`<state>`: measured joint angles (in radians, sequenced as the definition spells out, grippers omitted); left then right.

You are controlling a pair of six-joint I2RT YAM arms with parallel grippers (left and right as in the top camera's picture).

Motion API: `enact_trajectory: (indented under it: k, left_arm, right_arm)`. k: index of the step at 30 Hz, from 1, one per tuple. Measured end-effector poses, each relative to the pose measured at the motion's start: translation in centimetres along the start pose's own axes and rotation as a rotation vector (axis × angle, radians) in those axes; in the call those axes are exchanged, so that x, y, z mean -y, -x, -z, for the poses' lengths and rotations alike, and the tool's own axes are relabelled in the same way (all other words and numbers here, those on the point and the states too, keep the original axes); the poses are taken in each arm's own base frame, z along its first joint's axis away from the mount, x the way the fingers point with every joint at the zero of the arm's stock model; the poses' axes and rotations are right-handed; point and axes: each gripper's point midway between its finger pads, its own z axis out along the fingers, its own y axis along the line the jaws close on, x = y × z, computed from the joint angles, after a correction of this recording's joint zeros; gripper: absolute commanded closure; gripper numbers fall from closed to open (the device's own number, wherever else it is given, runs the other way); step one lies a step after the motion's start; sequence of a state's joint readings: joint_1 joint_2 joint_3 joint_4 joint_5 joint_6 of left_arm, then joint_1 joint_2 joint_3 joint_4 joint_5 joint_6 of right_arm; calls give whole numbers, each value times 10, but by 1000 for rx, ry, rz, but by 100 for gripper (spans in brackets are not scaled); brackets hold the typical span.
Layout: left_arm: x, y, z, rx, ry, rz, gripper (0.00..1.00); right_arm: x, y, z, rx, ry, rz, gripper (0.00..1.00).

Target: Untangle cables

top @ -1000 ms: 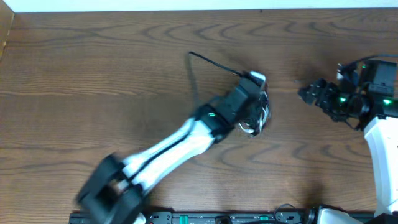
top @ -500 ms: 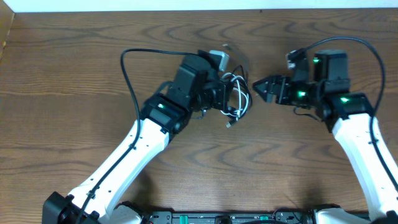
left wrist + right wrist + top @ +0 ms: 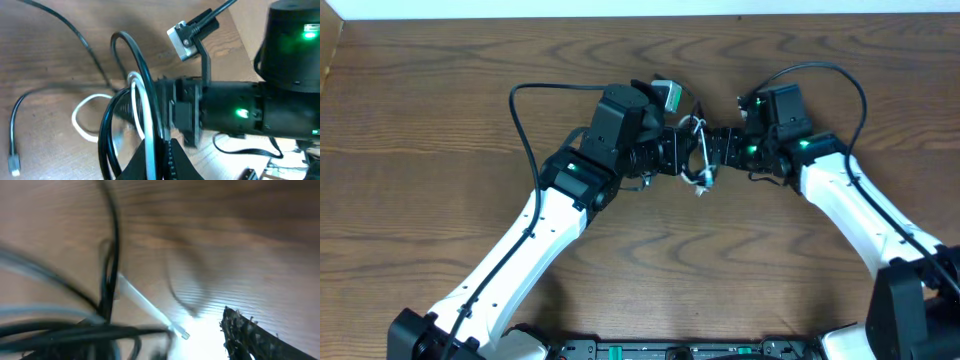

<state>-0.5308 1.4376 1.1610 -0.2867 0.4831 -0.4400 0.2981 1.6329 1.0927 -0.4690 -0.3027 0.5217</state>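
The two arms meet tip to tip at the middle of the brown wood-grain desk (image 3: pixel 440 120), a little toward its far edge. Between them is a small tangled bundle of thin black and white cables (image 3: pixel 700 162).

The white-and-black left arm (image 3: pixel 535 230) reaches in from the near left. Its left pincer (image 3: pixel 682 156) is clamped together on the bundle. In the left wrist view its two dark fingers (image 3: pixel 175 162) meet at the bottom of the picture. A white cable (image 3: pixel 136 95) and black cables (image 3: pixel 131 47) are pinched between them and arch up out of the grip. To the left in that view, a loop of white cord (image 3: pixel 80 120) hangs above the wood. A thin black cord ends in a small plug (image 3: pixel 14 162) at the left edge.

The right arm (image 3: pixel 850 205) comes in from the near right. The right pincer (image 3: pixel 720 148) sits just right of the bundle, right up against it. Its jaws are apart. From overhead its tip merges with the dark strands. The right wrist view is blurred, showing only one dark toothed finger (image 3: pixel 245 335) at the lower right and black strands (image 3: pixel 111 255) crossing the left half.

A short white plug end (image 3: pixel 702 188) points toward the near side below the bundle.
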Motion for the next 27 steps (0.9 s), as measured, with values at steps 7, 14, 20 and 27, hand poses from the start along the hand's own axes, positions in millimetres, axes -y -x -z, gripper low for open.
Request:
enact_trajectory:
  k: [7,14,20,27]
  left_arm:
    - [-18,7,8,7,18,47,93]
    - [-57,19,25,42,114,118,93]
    - [-88,14,34,34,240,137,93]
    - [-97,1,36,-8,290,136,64]
  right_arm:
    - [81,-6,6,3,-338,-185,31]
    - [150,-2,34,9,-512,-308,44]
    - [145,2,30,-23,-409,-243,51]
    - [98,12,16,-42,-153,-70,40]
